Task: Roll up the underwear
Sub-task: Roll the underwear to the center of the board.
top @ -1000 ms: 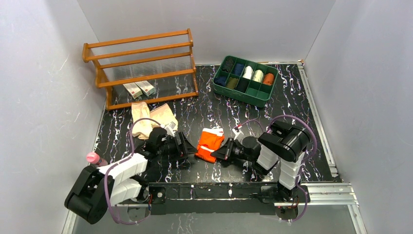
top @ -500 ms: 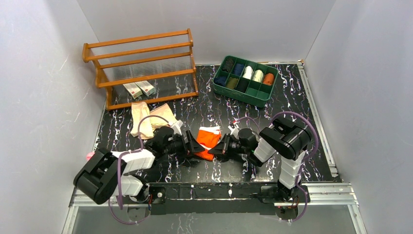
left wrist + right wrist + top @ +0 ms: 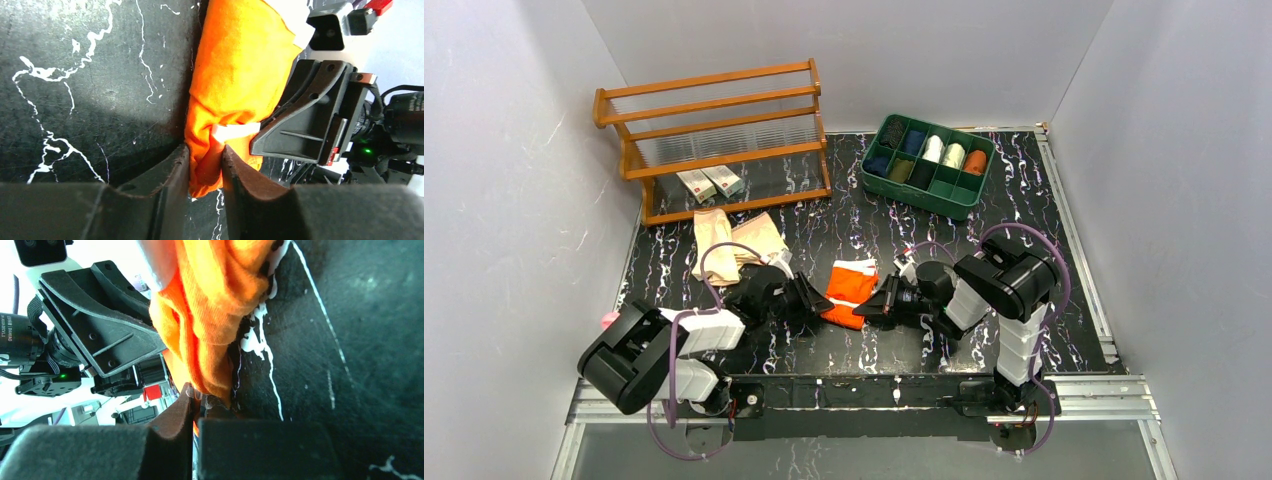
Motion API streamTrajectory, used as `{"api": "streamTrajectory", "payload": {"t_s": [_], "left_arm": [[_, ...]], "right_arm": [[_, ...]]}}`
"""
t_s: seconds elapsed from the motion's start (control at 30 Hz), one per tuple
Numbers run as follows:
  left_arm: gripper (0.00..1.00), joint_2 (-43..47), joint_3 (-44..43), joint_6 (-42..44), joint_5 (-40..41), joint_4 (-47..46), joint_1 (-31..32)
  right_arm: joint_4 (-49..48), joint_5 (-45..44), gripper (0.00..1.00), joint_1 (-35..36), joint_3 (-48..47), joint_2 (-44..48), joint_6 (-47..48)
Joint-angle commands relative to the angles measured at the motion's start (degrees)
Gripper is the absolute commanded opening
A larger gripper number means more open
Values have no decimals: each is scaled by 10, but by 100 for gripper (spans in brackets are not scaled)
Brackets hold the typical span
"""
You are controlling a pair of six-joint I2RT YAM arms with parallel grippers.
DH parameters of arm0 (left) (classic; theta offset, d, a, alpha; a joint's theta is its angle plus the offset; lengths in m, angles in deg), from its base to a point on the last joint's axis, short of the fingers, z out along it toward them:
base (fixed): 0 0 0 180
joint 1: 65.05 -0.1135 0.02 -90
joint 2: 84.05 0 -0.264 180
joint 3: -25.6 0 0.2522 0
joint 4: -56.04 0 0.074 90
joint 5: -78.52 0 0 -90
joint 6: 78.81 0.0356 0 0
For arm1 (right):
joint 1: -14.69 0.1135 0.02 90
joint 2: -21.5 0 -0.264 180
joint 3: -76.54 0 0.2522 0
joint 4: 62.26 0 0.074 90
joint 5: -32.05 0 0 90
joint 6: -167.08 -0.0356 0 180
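The bright orange underwear (image 3: 850, 290) with white trim lies folded on the black marbled table between my two grippers. My left gripper (image 3: 815, 306) is at its near left corner. In the left wrist view the left gripper (image 3: 205, 165) has a fold of the orange underwear (image 3: 240, 75) pinched between its fingers. My right gripper (image 3: 877, 304) is at the near right corner. There the right gripper (image 3: 195, 407) is shut on an edge of the orange underwear (image 3: 215, 305). The pale tan underwear (image 3: 732, 246) lies loose and flat at the back left.
A wooden rack (image 3: 714, 140) stands at the back left with two small boxes (image 3: 710, 183) under it. A green divided tray (image 3: 969, 200) at the back right holds several rolled garments. A pink object (image 3: 609, 320) sits at the table's left edge.
My left gripper has moved right to the orange underwear's near left corner and closed on a fold of it. The right gripper has stayed shut on the cloth and shifted slightly left.
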Motion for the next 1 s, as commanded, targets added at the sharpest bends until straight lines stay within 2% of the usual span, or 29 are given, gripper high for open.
{"api": "streamTrajectory", "payload": {"t_s": [0.0, 0.17, 0.27, 0.47, 0.67, 0.7, 0.73, 0.77, 0.83, 0.87, 0.97], "left_arm": [[22, -10, -21, 36, 43, 77, 4], [9, -19, -31, 37, 20, 67, 8], [1, -19, -35, 37, 12, 73, 8], [0, -11, -60, 39, -4, 115, 8], [0, 2, -98, 57, -21, 186, 8], [0, 4, -106, 62, -22, 203, 8], [0, 6, -113, 67, -24, 217, 8], [0, 9, -119, 70, -26, 231, 8], [0, 14, -131, 83, -32, 261, 8], [0, 16, -137, 86, -32, 274, 8], [0, 23, -144, 87, -37, 300, 8]], "right_arm": [[112, -9, 7, -3, 6, 5, 52], [204, -20, 15, -3, -14, 73, 111], [246, -34, 28, -3, -17, 130, 148], [393, -109, 48, -3, -31, 273, 233], [500, -197, 56, -3, -63, 440, 381], [500, -202, 67, -3, -68, 466, 399], [495, -208, 88, -3, -70, 488, 404], [481, -212, 97, -3, -66, 504, 407], [407, -224, 99, -4, -46, 516, 418], [375, -200, 99, -4, -40, 511, 449], [341, -109, 99, 14, -50, 468, 600]]}}
